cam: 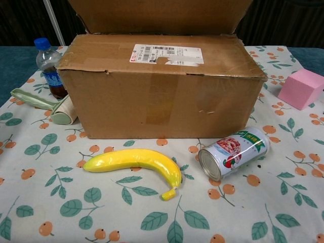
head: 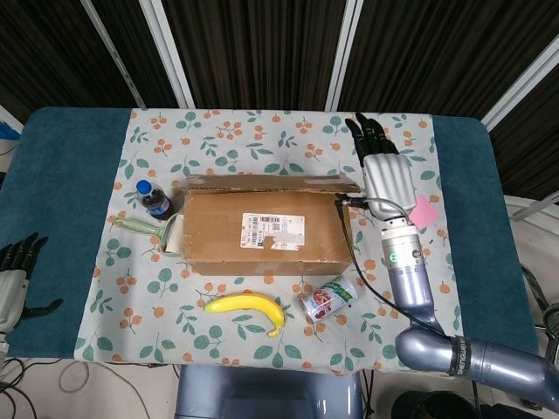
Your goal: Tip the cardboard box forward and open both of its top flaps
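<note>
The cardboard box (head: 262,231) stands upright at the middle of the floral cloth. Its rear top flap (head: 262,183) is raised on edge, and in the chest view this flap (cam: 157,15) rises out of the top of the frame. The front flap (cam: 162,50), with the white label, lies flat on top. My right hand (head: 387,175) hovers at the box's right end beside the raised flap, fingers stretched toward the far edge and holding nothing. My left hand (head: 13,275) hovers over the table's left side, fingers apart and empty. Neither hand shows in the chest view.
A banana (cam: 134,161) and a tipped can (cam: 233,152) lie in front of the box. A cola bottle (cam: 50,68) and a green lint roller (cam: 45,106) sit at its left end. A pink block (cam: 301,88) lies to the right, partly under my right wrist in the head view.
</note>
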Motion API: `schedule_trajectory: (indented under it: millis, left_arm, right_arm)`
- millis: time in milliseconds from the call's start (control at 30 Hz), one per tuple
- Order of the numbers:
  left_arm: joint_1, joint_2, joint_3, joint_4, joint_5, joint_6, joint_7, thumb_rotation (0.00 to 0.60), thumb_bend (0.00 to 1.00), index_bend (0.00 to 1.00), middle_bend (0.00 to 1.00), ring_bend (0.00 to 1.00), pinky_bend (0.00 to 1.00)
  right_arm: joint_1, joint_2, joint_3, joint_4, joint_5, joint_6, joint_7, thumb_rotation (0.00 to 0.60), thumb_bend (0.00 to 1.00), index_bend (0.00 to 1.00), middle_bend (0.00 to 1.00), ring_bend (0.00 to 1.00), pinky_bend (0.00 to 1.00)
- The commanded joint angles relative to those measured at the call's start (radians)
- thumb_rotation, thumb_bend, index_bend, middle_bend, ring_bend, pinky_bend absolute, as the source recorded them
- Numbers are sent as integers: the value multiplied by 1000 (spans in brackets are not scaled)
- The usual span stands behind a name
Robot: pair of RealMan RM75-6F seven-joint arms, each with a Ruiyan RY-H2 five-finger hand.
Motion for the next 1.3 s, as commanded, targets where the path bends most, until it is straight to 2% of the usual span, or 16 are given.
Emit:
schedule_trajectory:
  millis: [33,233,367,767,900,1000,1100,1200,1300]
  left_arm:
    - [0,0,-1,-1,-3,0,2,600,91,0,0,0,7]
    - [-1,-1,-4,-5,-16,-3,3,600,91,0,0,0,7]
    - [-1,0,-5,-9,-22,-5,6,600,91,0,0,0,7]
    - [-3,3,-6,-16,-32,-12,7,600,91,0,0,0,12]
    - [-4,4,-7,-16,-34,-12,4,600,91,0,0,0,12]
    - [-3,4,-6,-16,-33,-12,1,600,91,0,0,0,12]
    - [-4,5,-6,-17,-32,-12,-1,600,91,0,0,0,12]
    - [-4,5,-6,-17,-31,-12,-2,600,91,0,0,0,12]
    - [-4,5,-4,-17,-30,-13,1,600,91,0,0,0,12]
  right_arm:
    - [29,10,21,31,34,-19,-6,600,230,0,0,0,248]
    - [107,9,62,150,109,-73,-13,600,230,0,0,0,248]
    - [171,-8,80,270,132,-105,-11,600,229,0,0,0,248]
    - [305,-71,73,577,200,-206,-2,600,223,0,0,0,247]
    - [322,-90,64,633,230,-221,-3,600,223,0,0,0,247]
    - [315,-97,58,633,253,-220,8,600,223,0,0,0,247]
    - [290,-79,43,578,249,-206,22,600,254,0,0,0,247]
    - [251,-38,30,479,224,-185,49,600,316,0,0,0,247]
    - [200,18,26,330,230,-170,73,600,331,0,0,0,247]
